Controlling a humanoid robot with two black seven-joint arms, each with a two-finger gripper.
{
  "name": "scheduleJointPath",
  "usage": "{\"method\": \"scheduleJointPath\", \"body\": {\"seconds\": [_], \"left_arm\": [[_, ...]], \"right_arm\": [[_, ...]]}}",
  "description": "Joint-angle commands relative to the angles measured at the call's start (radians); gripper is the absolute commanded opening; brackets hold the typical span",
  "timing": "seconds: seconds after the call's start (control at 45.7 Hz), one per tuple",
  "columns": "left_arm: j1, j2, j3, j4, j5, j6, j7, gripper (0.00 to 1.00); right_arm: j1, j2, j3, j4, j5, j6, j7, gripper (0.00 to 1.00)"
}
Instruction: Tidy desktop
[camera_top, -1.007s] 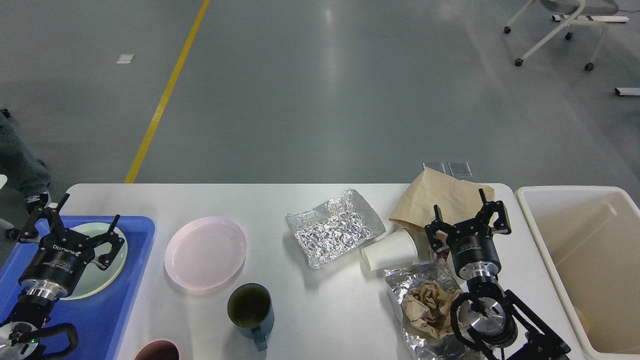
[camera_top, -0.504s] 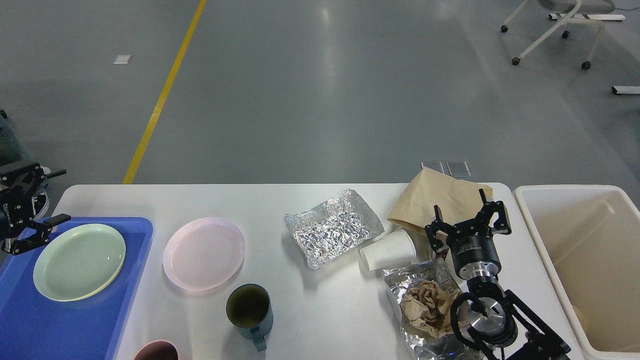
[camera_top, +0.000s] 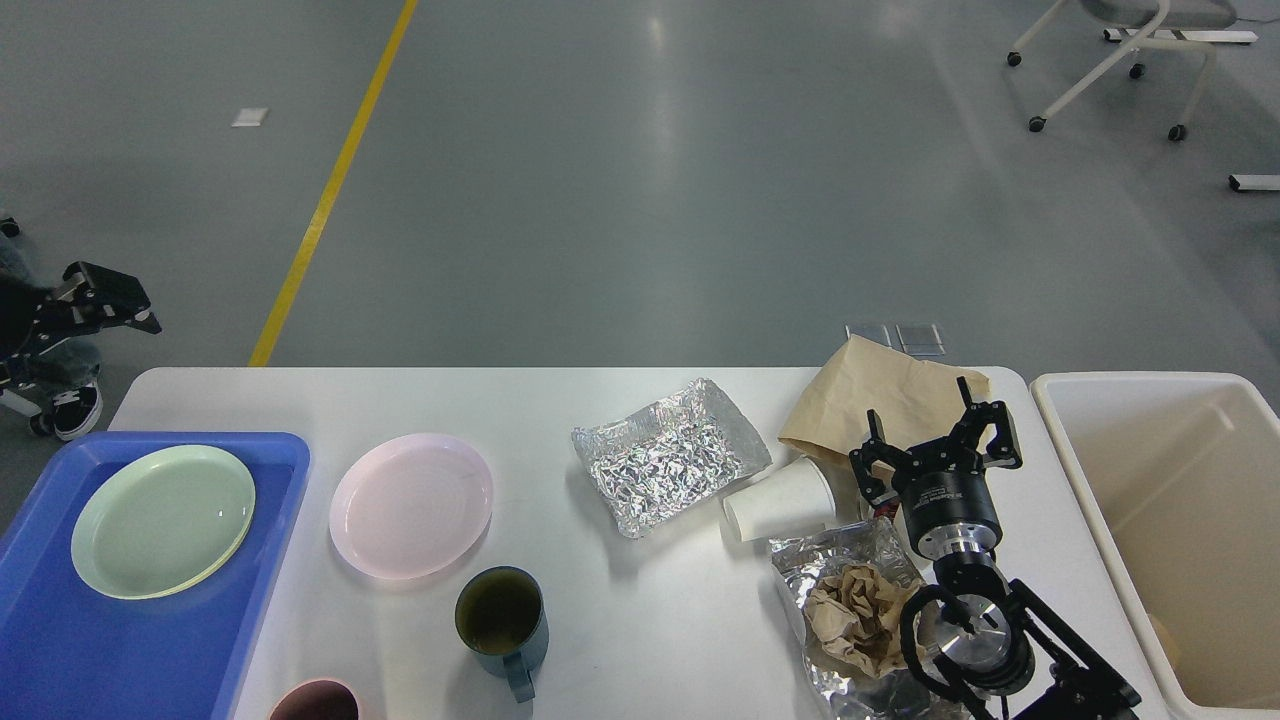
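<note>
The white desktop (camera_top: 620, 640) carries a pink plate (camera_top: 410, 505), a dark teal mug (camera_top: 500, 620), a pink cup (camera_top: 312, 703) at the front edge, a crumpled foil tray (camera_top: 670, 455), a white paper cup (camera_top: 780, 500) on its side, a brown paper bag (camera_top: 880, 395) and a foil sheet (camera_top: 800, 570) holding crumpled brown paper (camera_top: 855, 610). My right gripper (camera_top: 930, 425) is open and empty, over the near edge of the bag, right of the paper cup. My left gripper (camera_top: 105, 300) is raised off the table's far left corner; its fingers show as one dark shape.
A blue tray (camera_top: 60, 640) at the left holds a pale green plate (camera_top: 163, 520). A cream plastic bin (camera_top: 1060, 420) stands off the table's right end. A shoe and trouser leg (camera_top: 70, 405) show at far left, a chair (camera_top: 1120, 60) at far right.
My left gripper has lifted off the green plate in the blue tray and swung up and left, off the table's corner. The plate stays in the tray. The right arm has not moved.
</note>
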Motion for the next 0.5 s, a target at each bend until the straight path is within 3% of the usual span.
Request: {"method": "scheduleJointPath", "body": {"seconds": [0.0,0.131,0.263,0.35,0.416,0.482], "left_arm": [[-0.158,-0.122,0.116,-0.122,0.006,-0.044,0.010,0.97],[-0.399,-0.306,0.256,-0.289,-0.011,-0.084,0.009,0.97],[-0.577,-0.447,0.279,-0.424,-0.050,-0.162,0.009,0.97],[-0.730,-0.534,0.321,-0.539,-0.150,-0.170,0.010,0.97],[-0.825,-0.576,0.336,-0.615,-0.237,-0.171,0.027,0.97],[-0.898,-0.593,0.335,-0.676,-0.290,-0.173,0.079,0.97]], "right_arm": [[0.000,0.000,0.000,0.000,0.000,0.000,0.000,1.00],[0.000,0.000,0.000,-0.001,0.000,0.000,0.000,1.00],[0.000,0.000,0.000,0.000,0.000,0.000,0.000,1.00],[0.000,0.000,0.000,-0.001,0.000,0.000,0.000,1.00],[0.000,0.000,0.000,-0.001,0.000,0.000,0.000,1.00],[0.000,0.000,0.000,-0.001,0.000,0.000,0.000,1.00]]}}
